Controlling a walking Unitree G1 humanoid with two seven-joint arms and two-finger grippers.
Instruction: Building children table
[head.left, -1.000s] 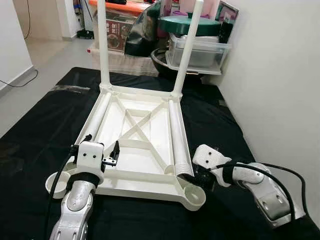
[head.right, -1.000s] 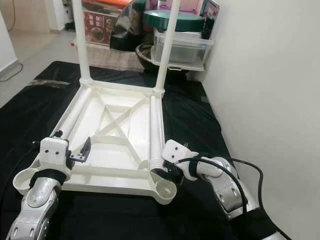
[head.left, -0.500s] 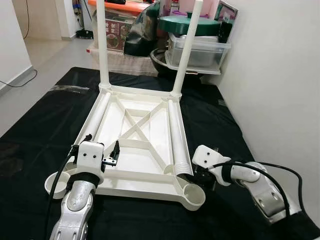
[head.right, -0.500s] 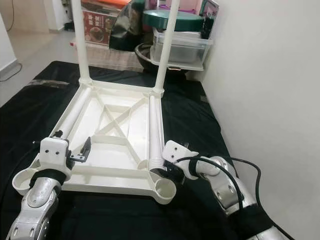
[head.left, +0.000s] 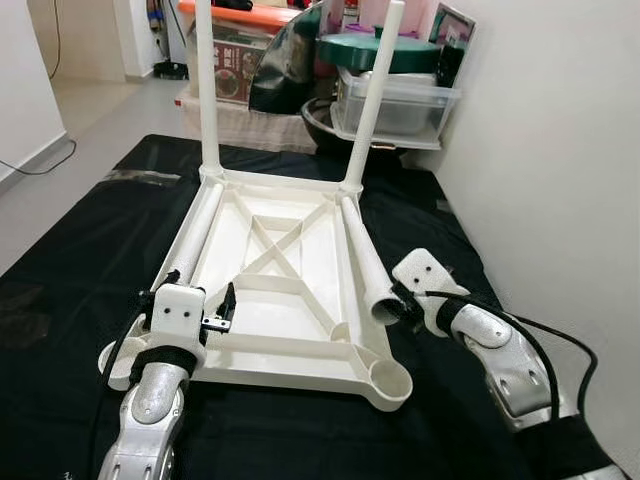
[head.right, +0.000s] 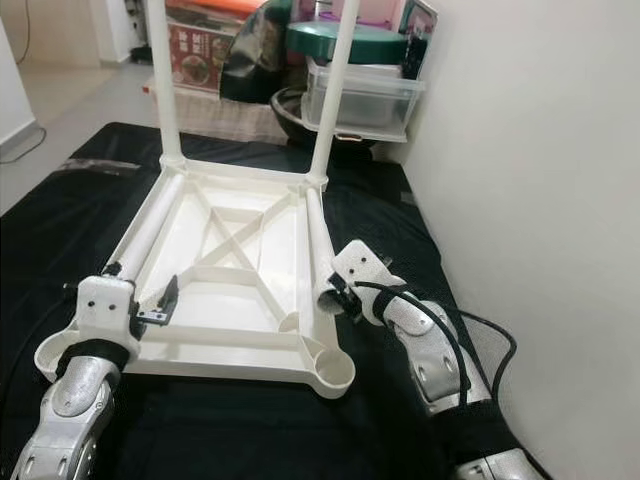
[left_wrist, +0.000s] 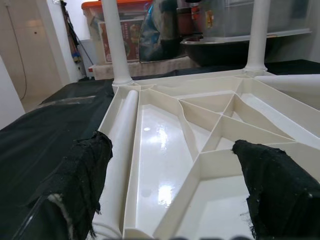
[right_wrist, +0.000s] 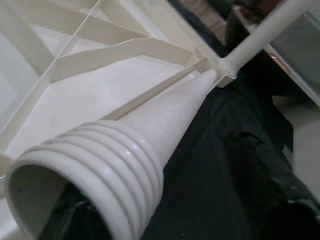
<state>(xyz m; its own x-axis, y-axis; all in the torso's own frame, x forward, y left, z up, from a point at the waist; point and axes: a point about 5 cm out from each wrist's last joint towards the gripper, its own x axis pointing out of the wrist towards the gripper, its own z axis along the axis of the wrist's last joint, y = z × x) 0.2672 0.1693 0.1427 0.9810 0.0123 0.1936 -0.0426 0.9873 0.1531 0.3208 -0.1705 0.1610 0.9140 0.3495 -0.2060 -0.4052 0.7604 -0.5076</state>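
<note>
Right gripper (head.left: 400, 300): fingers spread apart, one of them inside the ridged end of a loose table leg (head.left: 362, 258), lifting that end off the table's right edge; the thin tip rests at the far right corner.
Left gripper (head.left: 200, 298): fingers spread apart, holding nothing, over the near left corner of the upside-down table top (head.left: 270, 290).
Head views: the white table top lies on a black cloth (head.left: 70, 250); two legs (head.left: 207, 90) stand upright at its far corners, and another leg (head.left: 195, 235) lies along its left edge.
Left wrist view: two black fingers (left_wrist: 82, 172) wide apart, with the ribbed underside of the table top (left_wrist: 200, 150) between them.
Right wrist view: the open ridged end of the leg (right_wrist: 115, 150) up close, pointing to the far corner.
</note>
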